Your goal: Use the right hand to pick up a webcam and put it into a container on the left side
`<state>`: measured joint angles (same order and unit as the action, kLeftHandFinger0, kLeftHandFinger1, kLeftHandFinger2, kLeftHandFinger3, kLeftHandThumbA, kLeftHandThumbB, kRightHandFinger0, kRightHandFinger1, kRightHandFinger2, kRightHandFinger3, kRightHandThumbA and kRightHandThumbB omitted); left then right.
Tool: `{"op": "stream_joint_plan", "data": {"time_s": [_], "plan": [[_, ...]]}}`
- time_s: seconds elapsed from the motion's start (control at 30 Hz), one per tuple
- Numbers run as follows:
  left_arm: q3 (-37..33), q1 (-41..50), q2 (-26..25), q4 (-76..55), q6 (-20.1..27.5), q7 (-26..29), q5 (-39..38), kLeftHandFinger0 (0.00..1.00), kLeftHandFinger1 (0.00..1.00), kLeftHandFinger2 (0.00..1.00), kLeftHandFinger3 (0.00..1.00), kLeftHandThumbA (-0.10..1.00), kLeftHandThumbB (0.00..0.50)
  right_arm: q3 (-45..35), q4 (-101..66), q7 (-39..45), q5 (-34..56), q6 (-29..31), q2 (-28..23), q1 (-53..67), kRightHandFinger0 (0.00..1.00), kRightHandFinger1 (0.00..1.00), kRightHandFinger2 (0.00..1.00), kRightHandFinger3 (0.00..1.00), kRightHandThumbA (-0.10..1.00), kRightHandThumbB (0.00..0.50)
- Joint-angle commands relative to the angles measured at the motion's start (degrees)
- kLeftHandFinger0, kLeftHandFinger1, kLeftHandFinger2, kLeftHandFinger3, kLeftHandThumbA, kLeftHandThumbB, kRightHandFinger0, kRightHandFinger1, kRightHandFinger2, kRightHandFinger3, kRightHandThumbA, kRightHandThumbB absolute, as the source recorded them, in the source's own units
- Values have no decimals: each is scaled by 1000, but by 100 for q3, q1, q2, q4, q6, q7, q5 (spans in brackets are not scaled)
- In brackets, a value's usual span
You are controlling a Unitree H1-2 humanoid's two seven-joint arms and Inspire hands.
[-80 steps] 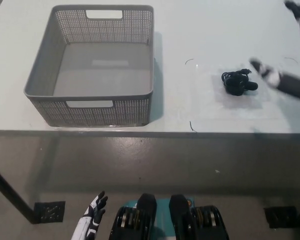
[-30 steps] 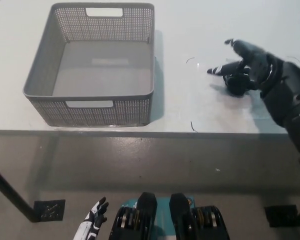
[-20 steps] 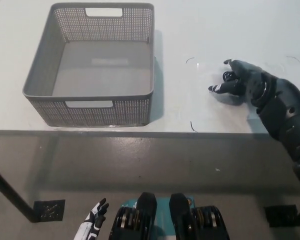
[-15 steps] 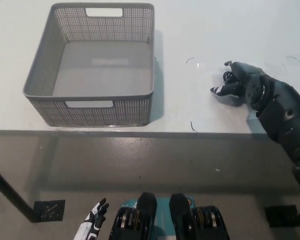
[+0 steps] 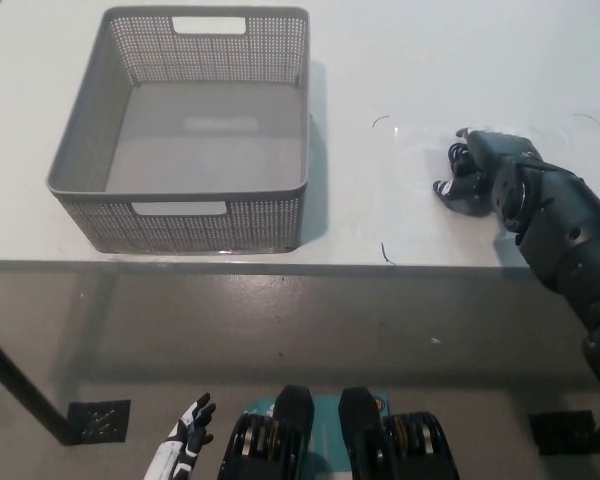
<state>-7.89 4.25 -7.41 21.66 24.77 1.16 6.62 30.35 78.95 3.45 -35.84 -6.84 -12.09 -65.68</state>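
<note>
A small black webcam (image 5: pixel 463 160) with a coiled cable lies on the white table (image 5: pixel 400 60) at the right, mostly hidden under my black right hand (image 5: pixel 485 172). That hand lies over it with its fingers open around it; the webcam still rests on the table. The grey mesh container (image 5: pixel 194 128) stands empty at the table's left. My white left hand (image 5: pixel 183 448) hangs low at the bottom left, below the table, fingers apart and holding nothing.
The table's front edge (image 5: pixel 280 262) runs across the middle of the picture, with grey floor below it. A few thin dark marks (image 5: pixel 384 252) lie on the tabletop between the container and the webcam.
My right hand came in from the right, came down over the webcam, and its fingers are open around it. The left hand has barely moved.
</note>
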Motion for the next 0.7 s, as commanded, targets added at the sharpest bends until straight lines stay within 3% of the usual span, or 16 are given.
{"op": "stream_joint_plan", "data": {"time_s": [0.0,0.07,0.13,0.17,0.2,0.23,0.3,0.33,0.37,0.4,0.43,0.5,0.53,0.57,0.67], "plan": [[11,-60,-71,-97,216,14,-27,969,1000,1000,1000,1000,500,139,126,133,-77,-120,-135,-6,1000,1000,1000,1000,674,399],[9,-70,-75,-105,216,-10,-76,1000,1000,1000,1000,1000,500,193,161,172,-95,-120,-138,-22,1000,1000,1000,1000,582,355],[16,-68,-66,-113,216,-12,-82,1000,1000,1000,1000,1000,500,265,169,183,-121,-128,-149,-31,1000,1000,1000,1000,516,343],[16,-67,-64,-118,216,-11,-83,1000,1000,1000,1000,1000,500,278,172,175,-111,-150,-150,-36,849,942,993,986,479,324],[14,-65,-64,-123,216,-7,-79,1000,1000,1000,1000,1000,500,280,175,166,-93,-158,-155,-39,730,855,927,933,461,324],[7,-65,-67,-128,216,15,-56,1000,1000,1000,1000,1000,491,256,172,125,-61,-171,-163,-34,422,496,601,849,354,262],[-5,-71,-74,-123,216,56,-15,1000,1000,1000,1000,1000,486,228,168,77,-24,-173,-175,-27,241,328,451,791,264,237],[23,-114,-85,-118,216,62,-34,1000,1000,1000,1000,1000,499,199,175,34,4,-139,-176,-67,214,281,414,940,181,200],[23,-115,-86,-117,216,62,-36,1000,1000,1000,1000,1000,500,202,174,45,1,-158,-177,-76,175,257,405,1000,123,172],[21,-119,-85,-114,216,66,-30,1000,1000,1000,1000,1000,500,211,175,56,-7,-195,-179,-90,60,165,330,1000,74,154],[22,-123,-83,-112,216,54,-42,1000,1000,1000,1000,1000,500,221,182,28,-18,-194,-186,-93,12,81,272,1000,33,144],[27,-120,-83,-111,216,53,-41,1000,1000,1000,1000,1000,500,199,166,-26,2,-172,-200,-90,0,17,188,1000,-59,143],[40,-105,-75,-113,216,38,-64,1000,1000,1000,1000,1000,500,135,165,-110,60,-190,-195,-85,0,51,208,1000,-97,151],[42,-99,-71,-116,216,27,-80,1000,1000,1000,1000,1000,500,90,153,-172,98,-202,-195,-81,70,150,289,1000,-100,151],[29,-95,-77,-89,216,60,-61,1000,1000,1000,1000,1000,500,-147,86,-500,272,-58,-225,-46,177,249,353,1000,-91,156]]}}
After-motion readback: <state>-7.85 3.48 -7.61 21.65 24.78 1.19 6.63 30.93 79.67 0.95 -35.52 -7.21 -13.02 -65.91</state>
